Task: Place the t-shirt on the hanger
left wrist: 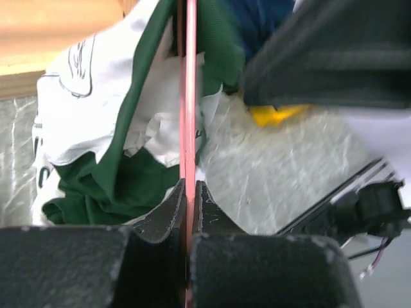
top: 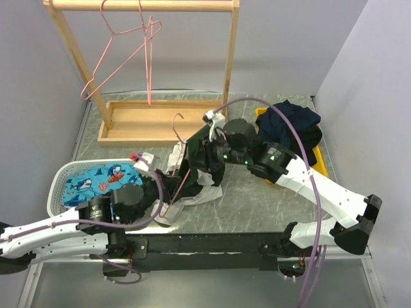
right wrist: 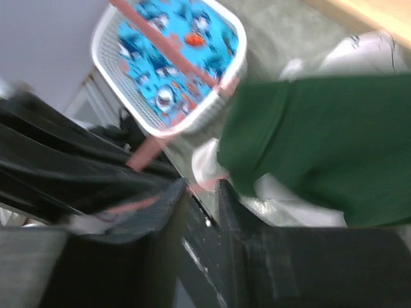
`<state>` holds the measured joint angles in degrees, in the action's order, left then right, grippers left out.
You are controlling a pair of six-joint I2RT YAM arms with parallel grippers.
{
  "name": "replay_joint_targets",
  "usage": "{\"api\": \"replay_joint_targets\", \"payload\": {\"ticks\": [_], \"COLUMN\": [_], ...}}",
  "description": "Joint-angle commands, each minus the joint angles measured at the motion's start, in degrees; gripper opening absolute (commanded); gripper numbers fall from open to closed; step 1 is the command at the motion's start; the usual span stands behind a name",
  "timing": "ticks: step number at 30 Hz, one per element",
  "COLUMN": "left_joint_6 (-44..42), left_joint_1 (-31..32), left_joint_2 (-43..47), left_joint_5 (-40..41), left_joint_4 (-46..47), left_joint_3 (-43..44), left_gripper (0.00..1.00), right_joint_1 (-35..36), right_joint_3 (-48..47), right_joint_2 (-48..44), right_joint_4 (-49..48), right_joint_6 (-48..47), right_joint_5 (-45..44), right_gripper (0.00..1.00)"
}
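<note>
The green and white t-shirt (top: pixel 191 156) lies bunched at the middle of the table. It also shows in the left wrist view (left wrist: pixel 83 128) and the right wrist view (right wrist: pixel 321 141). The pink hanger (top: pixel 178 122) runs through it, hook toward the rack. My left gripper (top: pixel 160 192) is shut on the hanger's wire (left wrist: pixel 190 96), with the jaws (left wrist: pixel 187 192) pinched together. My right gripper (top: pixel 204 168) is over the shirt. Its jaws (right wrist: pixel 204 185) stand a little apart, with the pink wire (right wrist: pixel 144 153) and a white cloth edge at the tips. That view is blurred.
A wooden rack (top: pixel 141 6) with two more pink hangers (top: pixel 128 45) stands at the back on a wooden base (top: pixel 154 122). A white basket (top: pixel 61 183) holds blue shark-print cloth (right wrist: pixel 167 58) at the left. A yellow bin (top: pixel 321 163) with a navy clothes heap (top: pixel 295 125) is at the right.
</note>
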<state>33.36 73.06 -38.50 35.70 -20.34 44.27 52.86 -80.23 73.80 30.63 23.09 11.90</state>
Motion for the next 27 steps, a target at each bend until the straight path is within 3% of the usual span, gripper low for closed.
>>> {"api": "replay_joint_targets", "payload": {"ticks": [1,4,7,9,12,19,27], "left_joint_6": [0.91,-0.14,-0.93,-0.93,-1.11,-1.20,-1.02], "left_joint_1": [0.42,0.51,0.60,0.68,0.86,0.77,0.77], "left_joint_2": [5.97,7.30,7.30,7.12,7.21,4.31,3.26], "left_joint_5": [4.02,5.07,5.25,5.95,7.18,8.24,9.38], "left_joint_4": [18.54,22.25,24.11,24.12,23.68,23.50,26.22], "left_joint_3": [-8.03,-10.78,-12.01,-12.02,-11.93,-10.52,-11.14], "left_gripper": [0.01,0.01,0.01,0.01,0.01,0.01,0.01], "right_joint_1": [0.14,0.14,-0.39,-3.27,-6.36,-3.29,-1.27], "right_joint_3": [9.97,17.00,23.68,27.65,34.16,36.36,33.82], "right_joint_2": [-3.66,-8.05,-12.53,-14.99,-14.57,-7.62,2.92], "right_joint_4": [-5.21,-8.55,-11.37,-13.92,-21.39,-30.43,-35.03], "right_joint_6": [0.11,0.55,1.95,4.50,7.58,15.22,22.52], "right_joint_5": [-3.54,-8.55,-16.45,-17.79,-12.80,-19.18,-26.40], "right_gripper": [0.51,0.75,0.84,0.84,0.75,0.65,0.67]}}
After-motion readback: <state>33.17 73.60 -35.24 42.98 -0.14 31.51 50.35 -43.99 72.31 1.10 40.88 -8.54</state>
